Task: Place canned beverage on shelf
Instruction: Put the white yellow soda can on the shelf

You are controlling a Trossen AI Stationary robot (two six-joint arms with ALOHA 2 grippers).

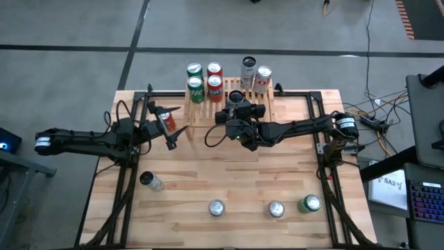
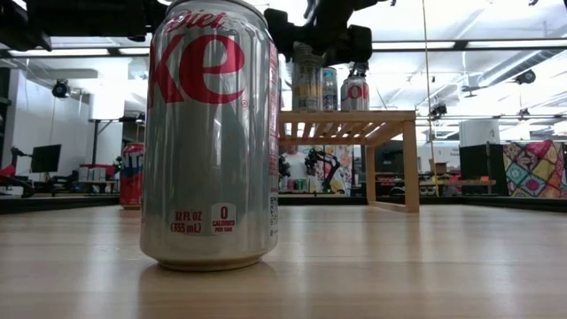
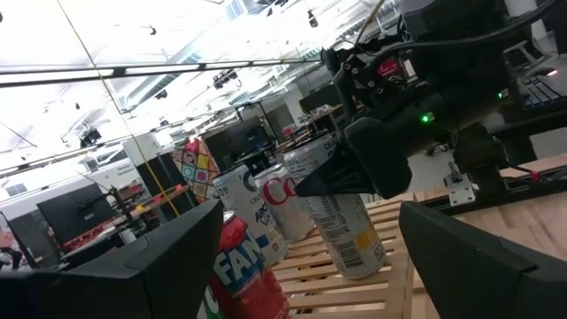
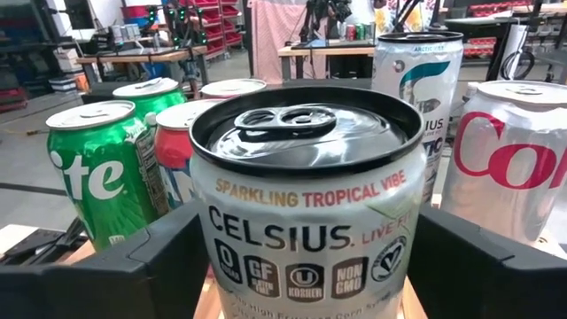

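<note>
The shelf [image 1: 267, 105] stands at the table's far middle, also in the low view [image 2: 345, 115]. On its slats stands a black-topped Celsius can [image 4: 306, 204], with my right gripper [image 4: 310, 261] around it, a finger on either side. In the high view this gripper [image 1: 235, 101] is at the shelf's middle. My left gripper [image 1: 164, 123] hovers open left of the shelf. A red Fanta can [image 3: 244, 266] shows beyond its fingertips, apart from both fingers. It stands on the shelf's slats. My right gripper has the Celsius can between its two fingers, one finger [image 4: 133, 275] against the can's side [image 4: 217, 261] and the other on the opposite side. The fingers come level from the table's near side. The can stands upright with its bottom [image 3: 359, 266] on the shelf's slats.
Behind the Celsius can the shelf holds two green cans [image 1: 195, 80], two red ones [image 1: 214, 80], a tall white can [image 1: 248, 69] and a Diet Coke [image 1: 263, 78]. Several more cans [image 1: 217, 207] stand along the table's near part. One of these [image 2: 213, 133] stands close before the low camera.
</note>
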